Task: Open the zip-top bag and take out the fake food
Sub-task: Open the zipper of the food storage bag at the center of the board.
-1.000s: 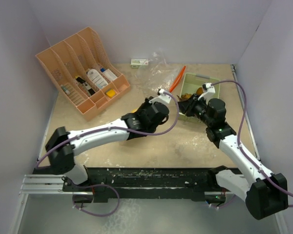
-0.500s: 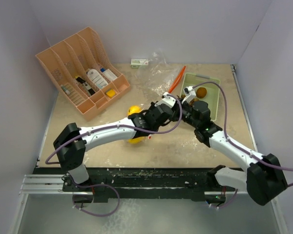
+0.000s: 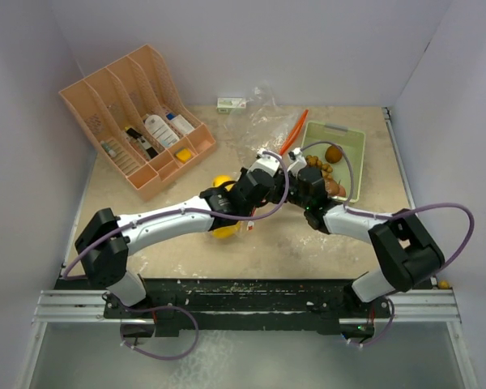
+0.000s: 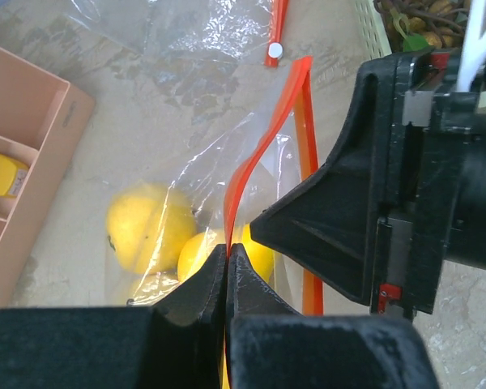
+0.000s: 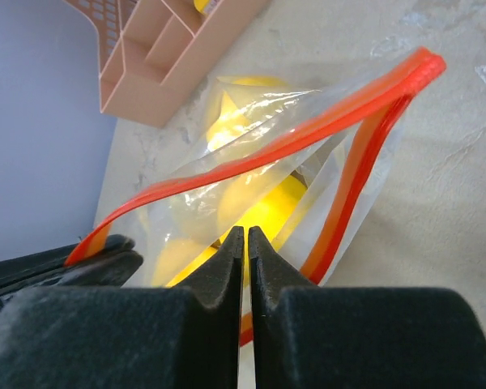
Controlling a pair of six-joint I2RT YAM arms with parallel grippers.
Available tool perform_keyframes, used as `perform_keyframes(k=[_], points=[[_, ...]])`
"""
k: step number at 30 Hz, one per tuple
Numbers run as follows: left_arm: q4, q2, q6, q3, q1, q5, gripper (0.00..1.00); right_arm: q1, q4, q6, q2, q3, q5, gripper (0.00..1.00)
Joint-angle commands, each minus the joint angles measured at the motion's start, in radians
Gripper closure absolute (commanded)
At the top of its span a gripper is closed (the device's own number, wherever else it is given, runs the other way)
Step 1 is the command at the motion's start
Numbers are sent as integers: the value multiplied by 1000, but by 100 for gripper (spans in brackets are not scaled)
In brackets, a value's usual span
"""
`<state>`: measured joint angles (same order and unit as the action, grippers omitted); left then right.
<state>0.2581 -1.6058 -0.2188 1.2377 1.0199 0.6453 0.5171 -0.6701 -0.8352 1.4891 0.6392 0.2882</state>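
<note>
The clear zip-top bag (image 4: 251,162) with an orange zip strip lies mid-table, its mouth parted. Several glossy yellow lemons (image 4: 142,227) sit inside it; they also show in the right wrist view (image 5: 267,211) and in the top view (image 3: 224,231). My left gripper (image 4: 227,250) is shut on one lip of the orange strip. My right gripper (image 5: 245,235) is shut and empty at the bag's open mouth, close beside the left gripper (image 3: 269,188). Both wrists meet over the bag, and the left gripper hides the bag's mouth from above.
A green tray (image 3: 352,134) at the back right holds brown nut-like pieces (image 3: 334,154). A second clear bag with an orange strip (image 3: 294,130) lies behind the grippers. An orange rack (image 3: 138,113) with bottles and packets stands back left. A small box (image 3: 231,104) sits by the back wall.
My right arm swung left from the green tray to the bag and reached its open mouth. My left gripper sank a little with the strip, and the yellow lemons came further into view.
</note>
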Motion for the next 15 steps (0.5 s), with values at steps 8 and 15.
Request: perform_keyframes(k=[8,15], points=[[-98,79,-7,-46,-23,-11,100,69,317,163,-90,132,-317,92],[-125,76,-9,-65,-31,-34,100,115,373,199,-152,152,-422,92]])
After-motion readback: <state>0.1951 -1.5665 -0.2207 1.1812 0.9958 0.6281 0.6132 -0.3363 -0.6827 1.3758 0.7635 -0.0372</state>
